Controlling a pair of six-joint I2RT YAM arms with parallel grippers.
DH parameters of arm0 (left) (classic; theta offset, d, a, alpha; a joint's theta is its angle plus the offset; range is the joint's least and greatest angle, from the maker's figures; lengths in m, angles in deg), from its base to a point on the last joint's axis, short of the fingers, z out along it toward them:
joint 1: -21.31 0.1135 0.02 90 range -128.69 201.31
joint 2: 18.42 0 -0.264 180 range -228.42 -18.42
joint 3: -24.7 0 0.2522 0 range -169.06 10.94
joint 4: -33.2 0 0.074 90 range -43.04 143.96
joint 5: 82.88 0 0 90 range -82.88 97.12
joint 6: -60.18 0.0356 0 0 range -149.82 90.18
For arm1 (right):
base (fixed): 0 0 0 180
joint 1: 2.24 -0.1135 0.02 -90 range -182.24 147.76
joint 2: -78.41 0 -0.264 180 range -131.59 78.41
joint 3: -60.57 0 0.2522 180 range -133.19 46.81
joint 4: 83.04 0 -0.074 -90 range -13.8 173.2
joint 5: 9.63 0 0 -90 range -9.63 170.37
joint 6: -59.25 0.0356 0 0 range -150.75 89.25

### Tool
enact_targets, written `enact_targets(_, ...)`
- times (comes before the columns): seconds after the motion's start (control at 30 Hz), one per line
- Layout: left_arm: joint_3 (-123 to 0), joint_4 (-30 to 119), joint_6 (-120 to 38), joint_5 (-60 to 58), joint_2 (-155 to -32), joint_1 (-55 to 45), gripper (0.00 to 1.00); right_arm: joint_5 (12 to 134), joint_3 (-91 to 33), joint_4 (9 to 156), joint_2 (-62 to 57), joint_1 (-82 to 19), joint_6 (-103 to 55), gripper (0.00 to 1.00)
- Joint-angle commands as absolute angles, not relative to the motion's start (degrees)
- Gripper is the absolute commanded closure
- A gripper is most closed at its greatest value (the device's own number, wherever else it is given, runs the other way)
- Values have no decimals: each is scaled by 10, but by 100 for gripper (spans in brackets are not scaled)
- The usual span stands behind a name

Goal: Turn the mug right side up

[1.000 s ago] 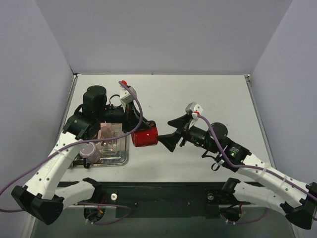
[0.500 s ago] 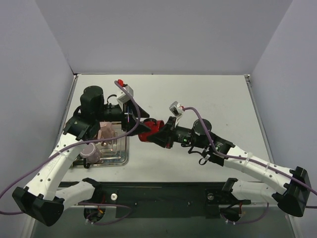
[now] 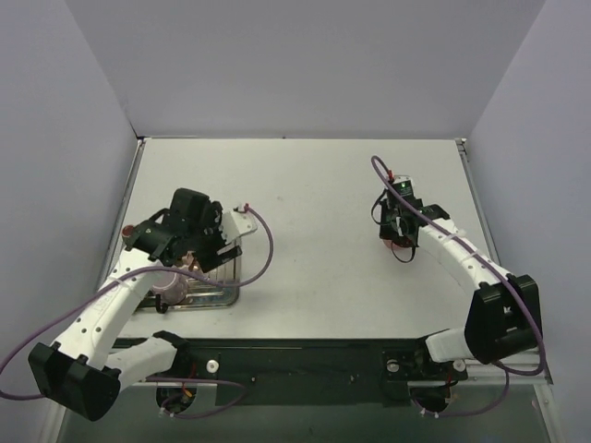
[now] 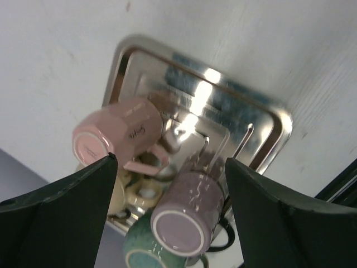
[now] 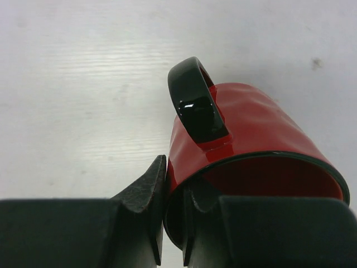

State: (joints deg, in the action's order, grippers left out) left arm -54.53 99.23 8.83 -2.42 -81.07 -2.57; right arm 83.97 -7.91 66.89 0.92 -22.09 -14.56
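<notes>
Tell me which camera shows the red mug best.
Right wrist: the red mug fills the frame, handle and rim clear, its wall pinched in the right claw. Top external shows just a red sliver beneath it; left wrist shows none.

A glossy red ceramic mug (image 5: 251,128) with a black loop handle (image 5: 198,109) and a black rim is pinched by its wall between the right arm's fingers (image 5: 139,190). Its mouth faces the wrist camera (red inside too), and its base points away toward the white desk (image 5: 83,84), on the desk's right side.
</notes>
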Motion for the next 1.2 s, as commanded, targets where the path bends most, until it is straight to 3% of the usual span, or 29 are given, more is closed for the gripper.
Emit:
enact_targets(0.0, -455, 1024, 223, 183, -801, -22, 12, 861, -82, 640, -20, -165, -177, 100)
enact_targets(0.27, -495, 940, 67, 128, -847, 95, 14, 825, -73, 676, -102, -102, -172, 100)
enact_targets(0.6, -429, 841, -12, 35, -911, 235, 23, 813, -69, 673, -77, -98, -168, 47)
enact_targets(1.03, -372, 732, -49, -13, -955, 232, 37, 786, -35, 670, 61, -105, -162, 45)
enact_targets(1.17, -383, 717, -50, -4, -995, 225, 52, 786, -31, 669, 83, -107, -162, 45)
